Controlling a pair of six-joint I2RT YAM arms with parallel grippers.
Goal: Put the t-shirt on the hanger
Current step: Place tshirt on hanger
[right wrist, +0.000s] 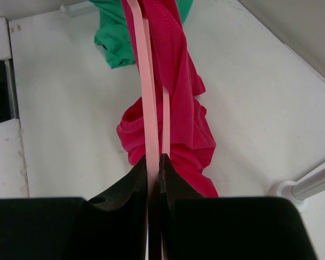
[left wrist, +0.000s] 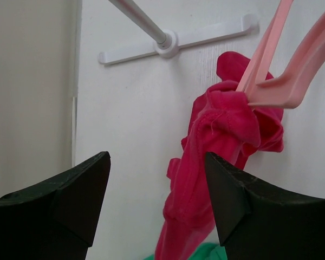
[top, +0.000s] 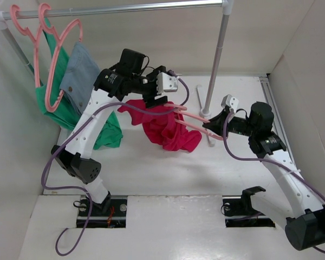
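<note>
While the right tool [right wrist: 153, 162] pinches the thin salmon-pink plastic hanger [right wrist: 148, 92] between closed fingers, I see its frame reaching leftward above the white table [top: 151, 173] towards my left arm. The crimson-pink cloth t-shirt [top: 165, 130] is bunched over the far end of that hanger. From the left wrist view it wraps the frame's corner in a tight wad, and its lower part sags onto the middle of the table. The left tool [left wrist: 157, 179] stands wide with nothing between its fingers, just beside the wad and apart from it.

On the right side, the upright metal pole [top: 219, 54] and its white foot bar [top: 199, 89] stand close behind the hanger's arms, and the right tool sits just beside the foot. On the left side, the green garment [top: 105, 135] hangs from the overhead metal rail [top: 124, 8] down to the table, near the shirt's left edge; I cannot tell whether they touch. The grey-blue denim garment [top: 78, 73] hangs beside it, higher up. Bare white surface shows between the shirt's near edge and the arm bases.
</note>
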